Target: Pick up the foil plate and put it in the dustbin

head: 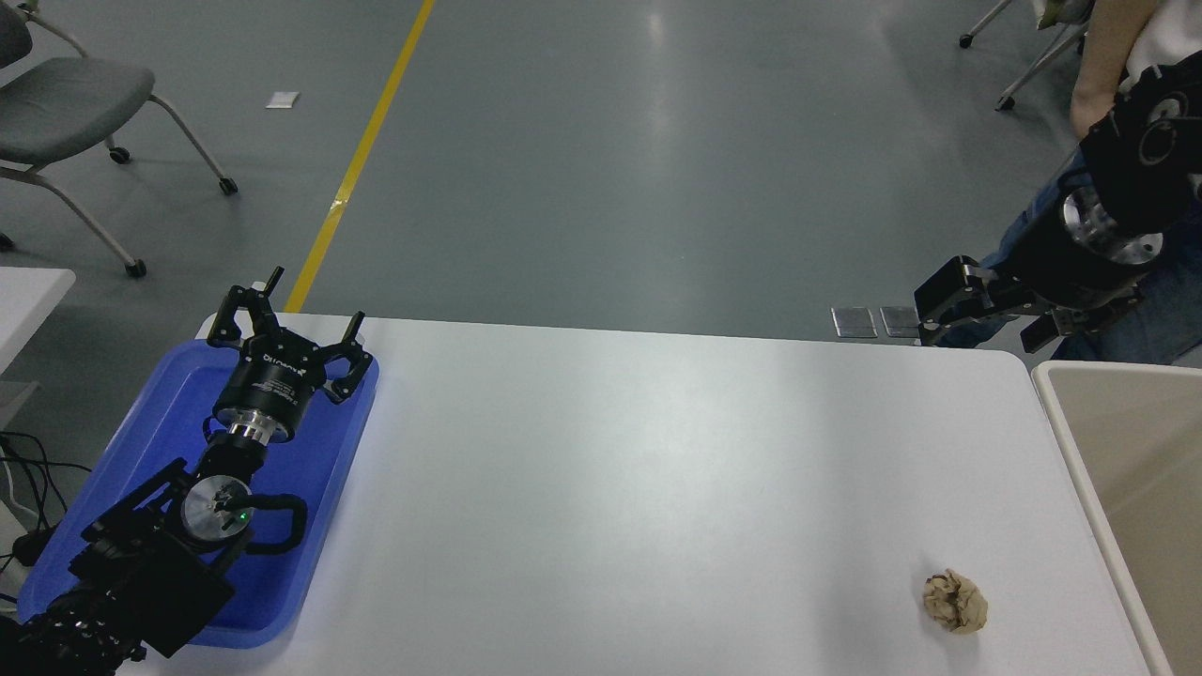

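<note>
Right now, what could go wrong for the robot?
1. No foil plate shows on the white table, so the right gripper, raised beyond the far edge, might grab the crumpled tan paper ball instead.
2. A person stands right behind that arm; a swing could hit them.
3. The dustbin sits close below, so its rim could get bumped.

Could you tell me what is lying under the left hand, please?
The left hand hangs over the blue tray, which sits on the table's left end. The tray's bare parts hold nothing; the arm covers the rest, so that part cannot be checked.
</note>
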`<action>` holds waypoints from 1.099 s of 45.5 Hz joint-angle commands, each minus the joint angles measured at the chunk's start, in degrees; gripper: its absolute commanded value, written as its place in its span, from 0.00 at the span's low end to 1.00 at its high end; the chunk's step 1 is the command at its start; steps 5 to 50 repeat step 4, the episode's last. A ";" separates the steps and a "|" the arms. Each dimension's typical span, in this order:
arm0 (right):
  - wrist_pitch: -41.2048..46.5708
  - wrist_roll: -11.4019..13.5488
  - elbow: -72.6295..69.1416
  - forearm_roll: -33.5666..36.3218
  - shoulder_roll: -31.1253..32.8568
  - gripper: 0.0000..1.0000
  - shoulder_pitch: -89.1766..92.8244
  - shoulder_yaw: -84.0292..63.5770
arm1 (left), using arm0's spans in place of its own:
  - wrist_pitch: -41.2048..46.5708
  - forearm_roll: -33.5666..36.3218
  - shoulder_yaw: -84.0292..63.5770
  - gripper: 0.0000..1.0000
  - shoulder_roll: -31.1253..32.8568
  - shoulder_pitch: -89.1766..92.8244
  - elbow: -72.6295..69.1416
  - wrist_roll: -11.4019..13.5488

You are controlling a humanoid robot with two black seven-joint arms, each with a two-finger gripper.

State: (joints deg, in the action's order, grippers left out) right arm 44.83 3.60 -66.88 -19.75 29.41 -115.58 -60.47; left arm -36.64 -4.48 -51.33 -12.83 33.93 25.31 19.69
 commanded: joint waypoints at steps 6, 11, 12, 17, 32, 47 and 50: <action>0.17 0.00 -0.09 -0.20 -0.14 1.00 0.36 0.09 | -0.01 0.00 0.00 1.00 0.00 0.00 0.00 0.00; 0.17 0.00 -0.09 -0.20 -0.14 1.00 0.36 0.09 | -0.01 0.00 0.00 1.00 0.00 0.00 0.00 0.00; 0.17 0.00 -0.09 -0.20 -0.14 1.00 0.36 0.09 | -0.01 0.00 0.00 1.00 0.00 0.00 0.00 0.00; 0.17 0.00 -0.09 -0.20 -0.14 1.00 0.36 0.09 | -0.01 0.00 0.00 1.00 0.00 0.00 0.00 0.00; 0.17 0.00 -0.09 -0.20 -0.14 1.00 0.36 0.09 | -0.01 0.00 0.00 1.00 0.00 0.00 0.00 0.00; 0.17 0.00 -0.09 -0.20 -0.14 1.00 0.36 0.09 | -0.01 0.00 0.00 1.00 0.00 0.00 0.00 0.00; 0.17 0.00 -0.09 -0.20 -0.14 1.00 0.36 0.09 | -0.01 0.00 0.00 1.00 0.00 0.00 0.00 0.00</action>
